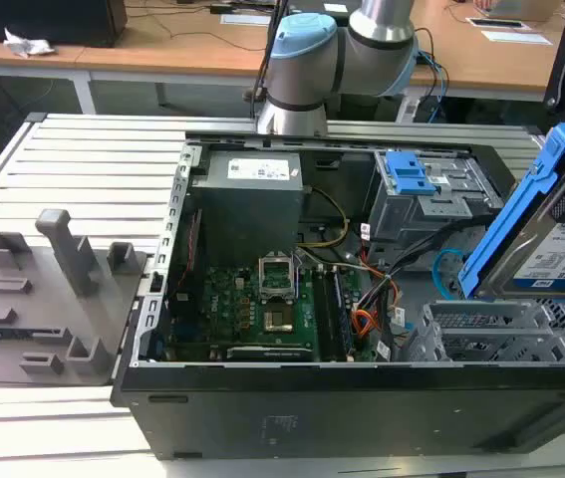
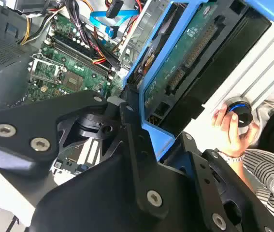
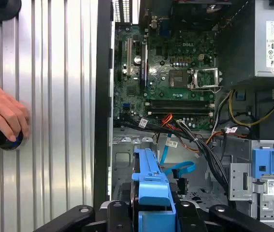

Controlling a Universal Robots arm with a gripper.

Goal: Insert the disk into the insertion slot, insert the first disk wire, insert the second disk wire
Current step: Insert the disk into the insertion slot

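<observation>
My gripper is shut on the disk, a silver drive with a white and blue label in a bright blue carrier. In the exterior view I hold the disk tilted on edge above that view's right end of the open computer case. The second wrist view shows the disk's green circuit-board underside between my black fingers. The insertion slot, a low light grey perforated cage, lies just below the disk. A loose blue flat cable and a bundle of orange and black wires lie beside the slot.
A taller grey cage with a blue clip stands behind the slot. The motherboard and power supply take up the rest of the case. A person's hand rests on a black knob on the slatted table. Grey fixtures stand at the exterior view's left.
</observation>
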